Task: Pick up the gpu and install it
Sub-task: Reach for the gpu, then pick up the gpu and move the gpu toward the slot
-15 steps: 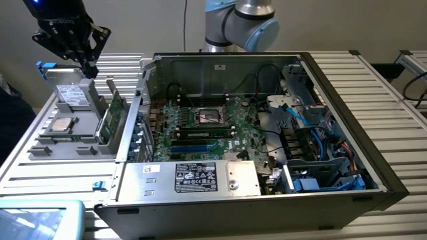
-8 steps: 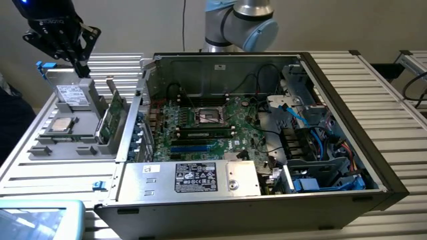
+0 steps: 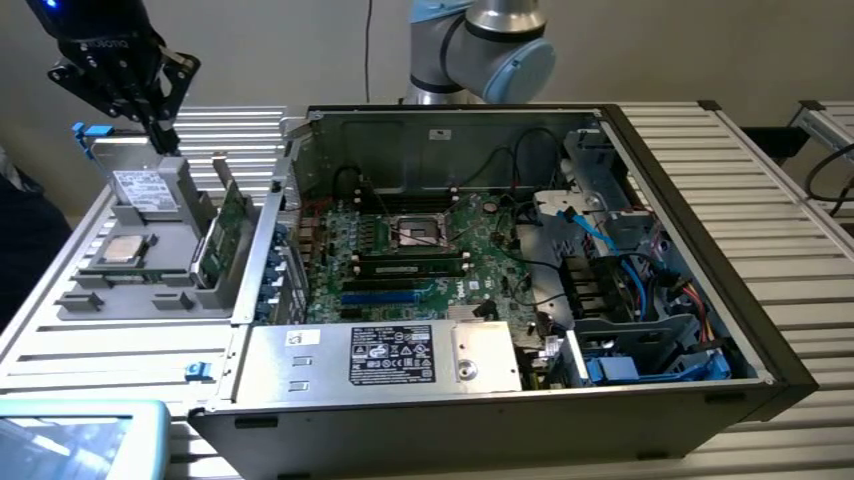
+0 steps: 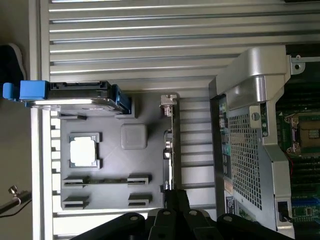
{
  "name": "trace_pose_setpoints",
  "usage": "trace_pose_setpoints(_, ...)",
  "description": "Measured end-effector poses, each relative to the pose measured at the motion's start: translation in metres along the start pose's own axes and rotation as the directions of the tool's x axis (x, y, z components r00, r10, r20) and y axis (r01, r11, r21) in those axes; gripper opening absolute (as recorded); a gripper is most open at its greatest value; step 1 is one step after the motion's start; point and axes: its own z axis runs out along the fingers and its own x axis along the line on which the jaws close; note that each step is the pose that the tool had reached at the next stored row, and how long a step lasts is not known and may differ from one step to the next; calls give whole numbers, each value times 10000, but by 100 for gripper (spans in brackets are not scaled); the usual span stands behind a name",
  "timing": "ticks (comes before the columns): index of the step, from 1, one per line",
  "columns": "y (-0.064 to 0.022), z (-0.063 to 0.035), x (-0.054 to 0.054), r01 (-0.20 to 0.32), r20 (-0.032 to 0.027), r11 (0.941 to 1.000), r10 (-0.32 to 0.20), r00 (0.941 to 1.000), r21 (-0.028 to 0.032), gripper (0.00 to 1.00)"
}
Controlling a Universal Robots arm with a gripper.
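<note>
The gpu (image 3: 230, 230) stands on edge in a grey holder tray (image 3: 120, 290) at the exterior view's left, green face toward the open computer case (image 3: 667, 150). My black gripper (image 3: 166, 140) hangs shut and empty above the gpu's side of the tray, in line with the gpu, apart from the silver drive box (image 3: 140, 190). In the wrist view the gpu (image 4: 170, 145) appears edge-on as a thin strip with its silver bracket (image 4: 169, 100) at one end. The gripper (image 4: 175, 197) is closed above the strip's other end. The motherboard (image 3: 414, 250) lies exposed inside the case.
The tray (image 4: 115, 165) also holds the drive box (image 4: 75, 95) with blue clips and a square silver chip (image 4: 82, 150). The case's perforated metal wall (image 4: 245, 125) stands close beside the tray. A power supply (image 3: 400, 355) fills the case's near side. Cables (image 3: 601, 240) crowd the right bay.
</note>
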Motion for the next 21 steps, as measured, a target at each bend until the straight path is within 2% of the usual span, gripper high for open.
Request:
trace_pose_setpoints(15, 4, 1, 1, 2, 0, 10000, -2, 10000, 0, 12)
trace_pose_setpoints(16, 4, 1, 1, 3, 0, 10000, -3, 10000, 0, 13)
trace_pose_setpoints(18, 4, 1, 1, 3, 0, 10000, -3, 10000, 0, 25)
trace_pose_setpoints(19, 4, 2, 0, 3, 0, 10000, -3, 10000, 0, 25)
trace_pose_setpoints(21, 4, 1, 1, 3, 0, 10000, -3, 10000, 0, 37)
